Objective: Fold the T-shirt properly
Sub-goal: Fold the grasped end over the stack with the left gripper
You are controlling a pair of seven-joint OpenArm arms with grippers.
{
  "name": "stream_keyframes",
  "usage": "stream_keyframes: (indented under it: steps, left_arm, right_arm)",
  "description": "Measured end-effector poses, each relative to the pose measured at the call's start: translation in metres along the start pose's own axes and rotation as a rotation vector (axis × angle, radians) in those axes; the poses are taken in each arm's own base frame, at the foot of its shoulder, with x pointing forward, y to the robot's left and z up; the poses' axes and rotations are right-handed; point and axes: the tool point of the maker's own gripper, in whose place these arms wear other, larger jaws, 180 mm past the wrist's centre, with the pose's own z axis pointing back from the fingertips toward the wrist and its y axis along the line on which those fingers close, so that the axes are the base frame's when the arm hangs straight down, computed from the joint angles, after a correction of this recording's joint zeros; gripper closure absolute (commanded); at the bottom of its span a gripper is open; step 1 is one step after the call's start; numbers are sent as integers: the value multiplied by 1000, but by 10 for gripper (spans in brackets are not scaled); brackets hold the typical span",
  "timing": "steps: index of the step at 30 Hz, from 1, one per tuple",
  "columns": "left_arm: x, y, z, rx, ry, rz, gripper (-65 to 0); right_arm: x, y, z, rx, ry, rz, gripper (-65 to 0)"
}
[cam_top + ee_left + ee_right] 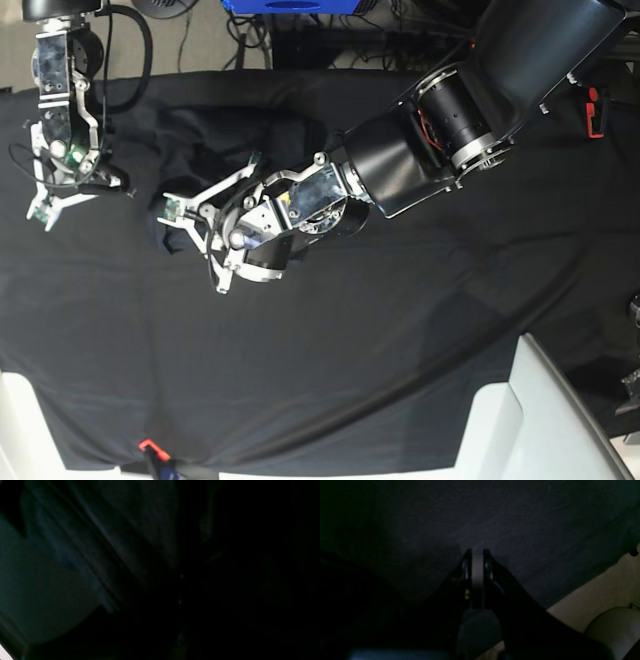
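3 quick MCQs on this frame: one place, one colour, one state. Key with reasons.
1. In the base view, where on the table cloth is the T-shirt?
A. far half, left of centre
B. at the near edge
C. hanging off the right side

2. What colour is the small clip at the cloth's near edge?
A. green
B. red-orange
C. white

3. What state is the right end effector in?
A. spread wide
B. clamped on a bottle
C. shut

Key:
1 A: the crumpled dark fabric lies up and left in the base view.
2 B: a red-orange spot shows against the black cloth.
3 C: the right wrist view shows its fingers nearly together.
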Motion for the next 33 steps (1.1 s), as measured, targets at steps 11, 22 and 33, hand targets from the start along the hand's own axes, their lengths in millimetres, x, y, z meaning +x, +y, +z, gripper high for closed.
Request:
stream_keyframes:
  steps: [11, 22, 33]
  left_arm:
    - [-2, 2, 1, 3, 3, 0, 0]
    - [-6, 19, 7, 35, 21, -15, -303]
    - [-23, 56, 19, 77, 77, 7, -650]
  right_arm:
    - [2, 1, 0, 2, -4, -1, -8]
    - [1, 1, 0, 1, -2, -1, -8]
    - [1, -1, 0, -1, -2, 2, -8]
